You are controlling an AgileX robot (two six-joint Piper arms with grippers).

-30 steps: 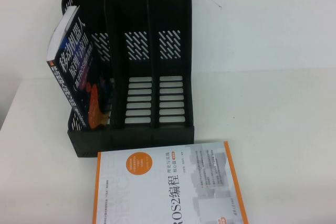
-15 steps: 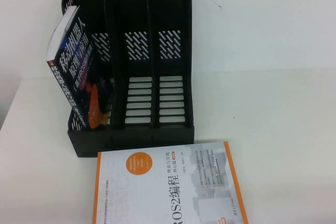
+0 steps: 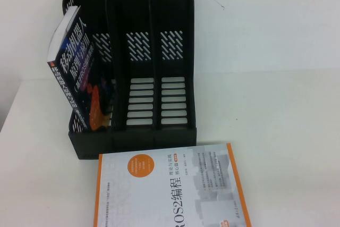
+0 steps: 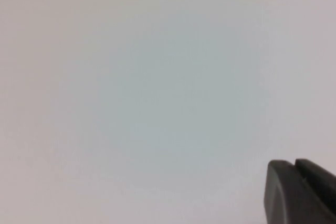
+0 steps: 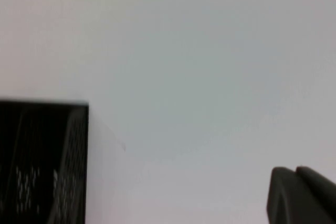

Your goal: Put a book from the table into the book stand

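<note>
A black book stand [image 3: 154, 131] with three slots stands on the white table. A dark book [image 3: 79, 73] leans in its left slot; the middle and right slots hold nothing. A white book with orange edges [image 3: 170, 190] lies flat in front of the stand, at the near edge of the high view. Neither arm shows in the high view. My left gripper [image 4: 294, 163] is shut and empty, facing a bare white surface. My right gripper [image 5: 295, 170] is shut and empty, with a corner of the stand [image 5: 42, 161] off to its side.
The white table [image 3: 276, 120] has bare room to the right of the stand and the flat book. A white wall stands behind the stand.
</note>
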